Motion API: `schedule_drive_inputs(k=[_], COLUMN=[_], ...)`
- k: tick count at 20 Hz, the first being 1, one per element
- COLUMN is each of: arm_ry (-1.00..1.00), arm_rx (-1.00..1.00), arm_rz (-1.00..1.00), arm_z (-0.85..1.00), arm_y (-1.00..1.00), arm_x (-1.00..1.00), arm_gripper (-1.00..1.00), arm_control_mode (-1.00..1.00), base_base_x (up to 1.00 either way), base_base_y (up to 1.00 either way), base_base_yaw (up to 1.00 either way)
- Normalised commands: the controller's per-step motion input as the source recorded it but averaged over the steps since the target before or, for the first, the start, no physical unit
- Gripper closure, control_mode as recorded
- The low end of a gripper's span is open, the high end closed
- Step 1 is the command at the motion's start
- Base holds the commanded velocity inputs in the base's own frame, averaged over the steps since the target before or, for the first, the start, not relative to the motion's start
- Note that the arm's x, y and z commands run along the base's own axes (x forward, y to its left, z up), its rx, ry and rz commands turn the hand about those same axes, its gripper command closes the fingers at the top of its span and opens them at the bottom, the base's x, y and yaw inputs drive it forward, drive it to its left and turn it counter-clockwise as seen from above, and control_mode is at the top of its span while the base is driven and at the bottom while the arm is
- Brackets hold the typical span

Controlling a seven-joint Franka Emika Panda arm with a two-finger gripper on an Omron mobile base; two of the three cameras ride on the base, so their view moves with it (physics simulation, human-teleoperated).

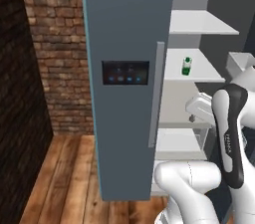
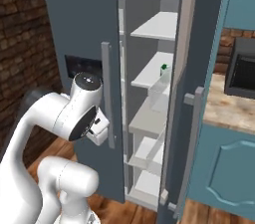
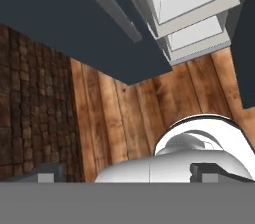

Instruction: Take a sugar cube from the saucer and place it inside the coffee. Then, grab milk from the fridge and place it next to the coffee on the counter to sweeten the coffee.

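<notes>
fridge open | milk on middle shelf | hand released, apparently aimed floorward

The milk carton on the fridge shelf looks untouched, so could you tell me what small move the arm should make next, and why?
Probably raise and turn the hand toward the milk carton. It stands upright on a white shelf of the fridge, whose right door is open, while the open tool points down at the wooden floor, holding nothing.
</notes>
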Motion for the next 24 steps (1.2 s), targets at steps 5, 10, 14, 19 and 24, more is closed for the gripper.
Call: schedule_drive_inputs(k=[5, 10, 14, 19, 24], arm_ry=[0.0, 0.0, 0.0, 0.0, 0.0], arm_rx=[0.0, 0.0, 0.0, 0.0, 0.0], arm_rz=[0.0, 0.0, 0.0, 0.0, 0.0], arm_z=[0.0, 0.0, 0.0, 0.0, 0.0], arm_y=[0.0, 0.0, 0.0, 0.0, 0.0], arm_x=[0.0, 0.0, 0.0, 0.0, 0.0], arm_gripper=[-1.0, -1.0, -1.0, -1.0, -1.0], arm_control_mode=[1.0, 1.0, 1.0, 1.0, 1.0], base_base_x=[0.29, 0.44, 0.51, 0.41, 0.22], base_base_y=[-0.45, -0.12, 0.0, 0.0, 0.0], base_base_yaw=[-0.05, -0.06, -0.1, -0.14, -0.14])
